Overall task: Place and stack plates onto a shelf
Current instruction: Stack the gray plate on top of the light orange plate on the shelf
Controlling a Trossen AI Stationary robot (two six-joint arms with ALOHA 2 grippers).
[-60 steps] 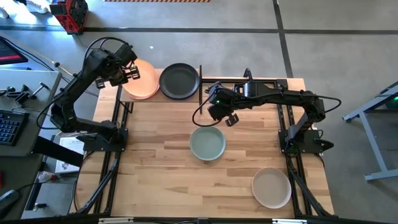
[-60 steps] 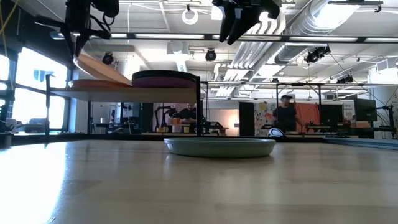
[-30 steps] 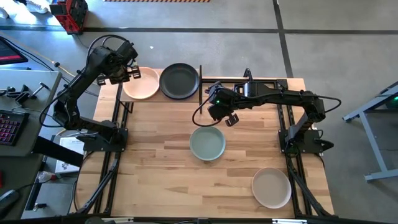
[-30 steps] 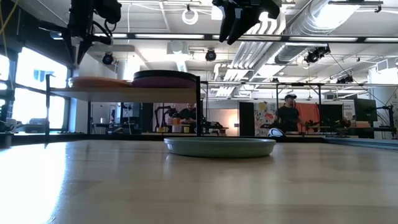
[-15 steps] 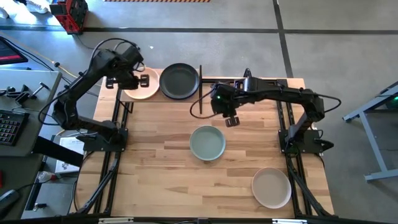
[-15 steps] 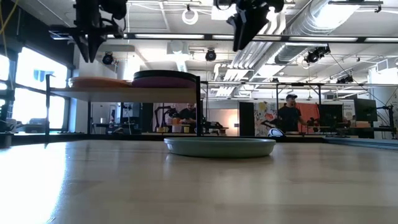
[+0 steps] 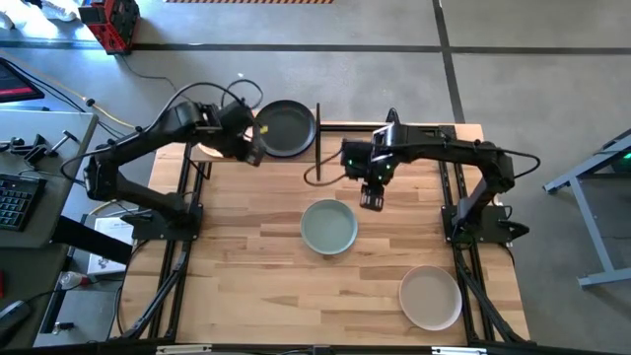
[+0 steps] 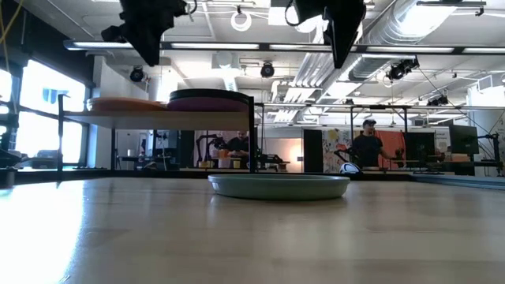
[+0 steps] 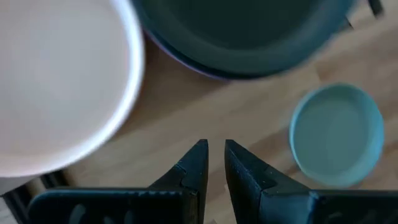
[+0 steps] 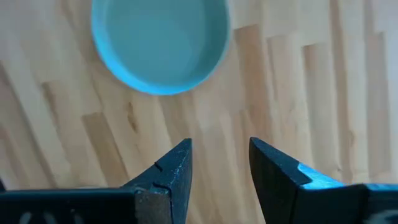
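Observation:
A peach plate lies flat on the shelf. Beside it stands a stack with a black plate on top of a purple one. A sage green plate sits mid-table, and a beige plate lies near the right near corner. My left gripper hovers above the shelf's near edge between the peach plate and the stack. Its fingers are all but shut and hold nothing. My right gripper hangs open above the table, just past the green plate's far right side.
The shelf's thin black post rises right of the stack, between the two arms. Bare slatted tabletop lies left of and near the green plate. A person stands in the room behind the table.
My left gripper has left the peach plate, which now lies flat on the shelf. It has travelled toward the table's right and near side, as far as the stack's left side. My right gripper has shifted a little right and toward the near edge, turning as it went.

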